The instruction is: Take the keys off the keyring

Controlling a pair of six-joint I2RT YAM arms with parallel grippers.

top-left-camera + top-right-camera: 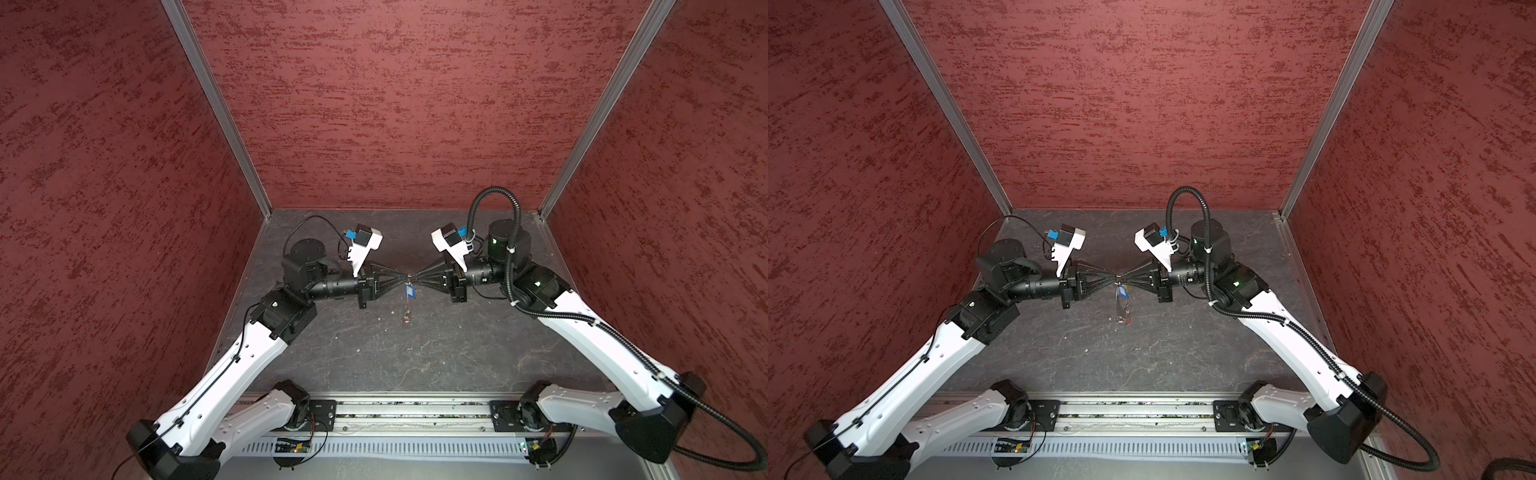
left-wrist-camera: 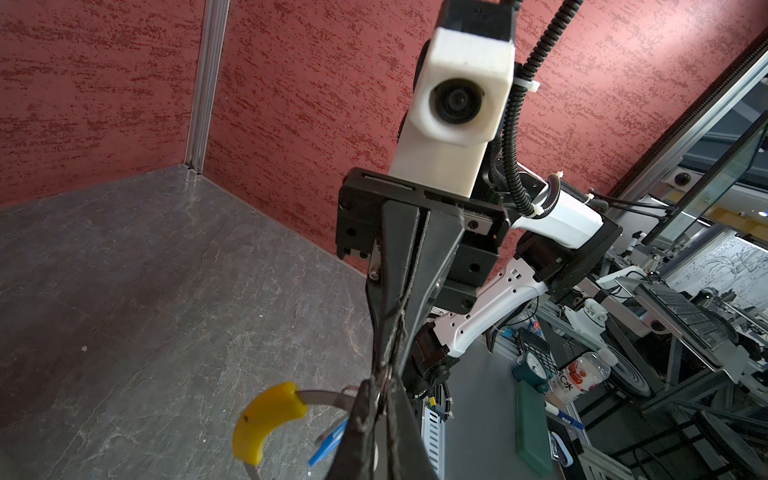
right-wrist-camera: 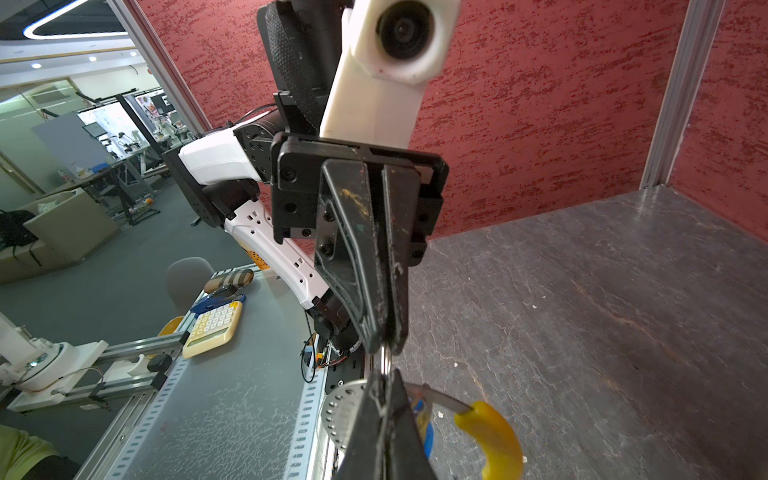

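Both arms are meeting nose to nose in mid-air over the dark grey stone-look table. The left gripper is pinching, jaws together, on what looks like a small silvery ring at the top of the bunch. The right gripper is clamping the same bunch from the opposite side, its jaws together too and the two sets of tips nearly touching.

The large thin silvery wire keyring is hanging below that joint, clear of the table as far as I can judge. Its curved yellow plastic segment is sticking out beside the fingers. The small key on the blue rectangular plastic tag is dangling just under the tips, so it is not off yet. Something reddish at the low end of the loop may be the red-tagged key, but it is too small to tell.

What is worrying me is how little wire is showing between the two grips. If the arms start pulling or twisting apart, the thin metal could slide out of one pinch and the whole bunch would be dropping onto the table. A crooked pull could bend the loop instead of feeding the ring along it. The blue tag is hanging so close beneath the fingers that it could be catching on them, and the tips themselves could be knocking together
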